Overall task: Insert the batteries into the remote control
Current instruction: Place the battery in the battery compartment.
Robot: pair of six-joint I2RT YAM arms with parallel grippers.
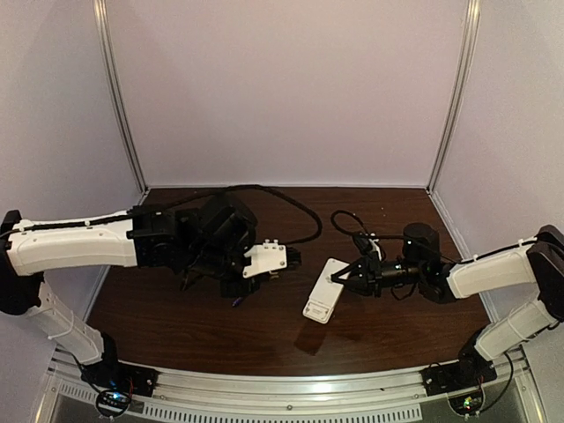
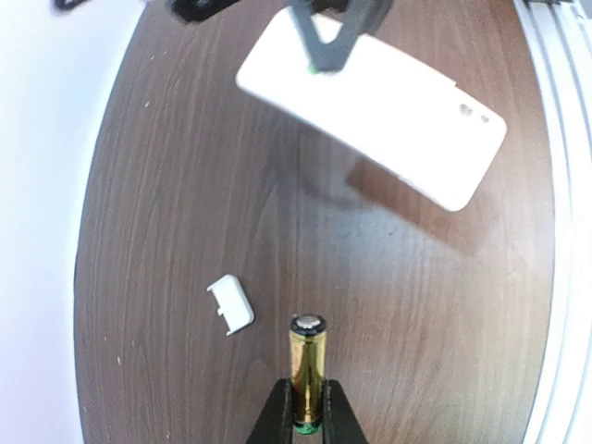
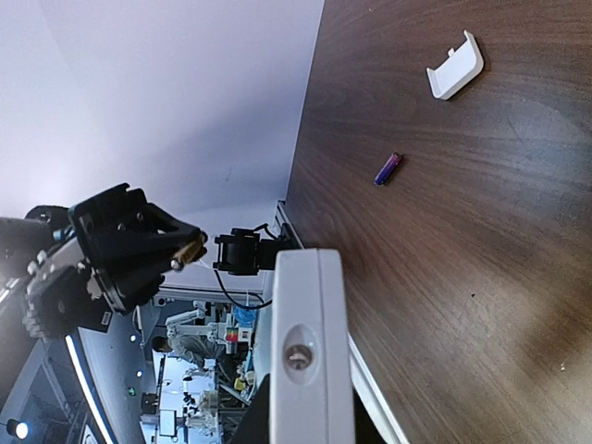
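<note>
Here, left gripper (image 2: pixel 306 421): clamped on the gold battery (image 2: pixel 307 365), above the table (image 2: pixel 166 185).
Right gripper (image 1: pixel 339 278): pinching one end of the remote control (image 1: pixel 322 301), lifted and tilted.
Dark battery (image 3: pixel 388 168): lying on the table near the loose white cover (image 3: pixel 456 66).

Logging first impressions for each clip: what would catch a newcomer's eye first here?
The right gripper holds the white remote control above the table, right of centre. The left gripper pinches a gold battery; a bluish battery and small white cover lie loose on the table.
</note>
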